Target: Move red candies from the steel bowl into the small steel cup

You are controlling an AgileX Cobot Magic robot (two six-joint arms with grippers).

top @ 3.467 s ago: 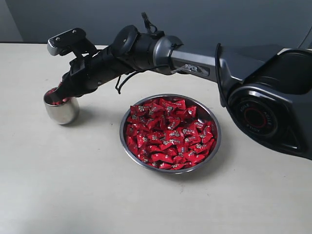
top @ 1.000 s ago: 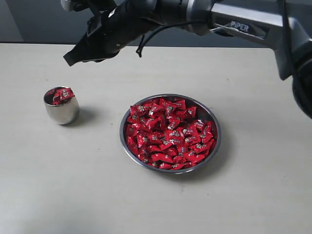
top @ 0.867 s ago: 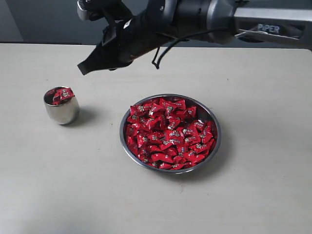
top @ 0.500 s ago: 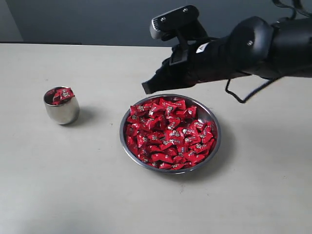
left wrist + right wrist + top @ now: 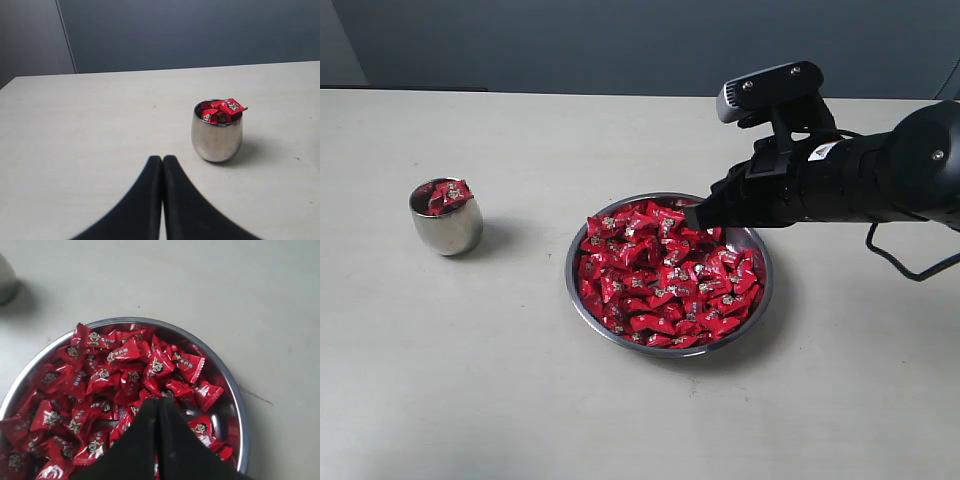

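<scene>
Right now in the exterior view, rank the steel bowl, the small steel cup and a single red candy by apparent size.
1. steel bowl, by far the widest.
2. small steel cup, much narrower.
3. red candy lying in the bowl, clearly smallest.

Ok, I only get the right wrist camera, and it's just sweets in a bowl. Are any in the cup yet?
Observer: Yes. The cup is piled to its rim with red sweets, and one pokes out over the edge.
Kid: What's the other arm doing?
Observer: The left gripper is shut and empty. It points toward the cup without touching it.
</scene>
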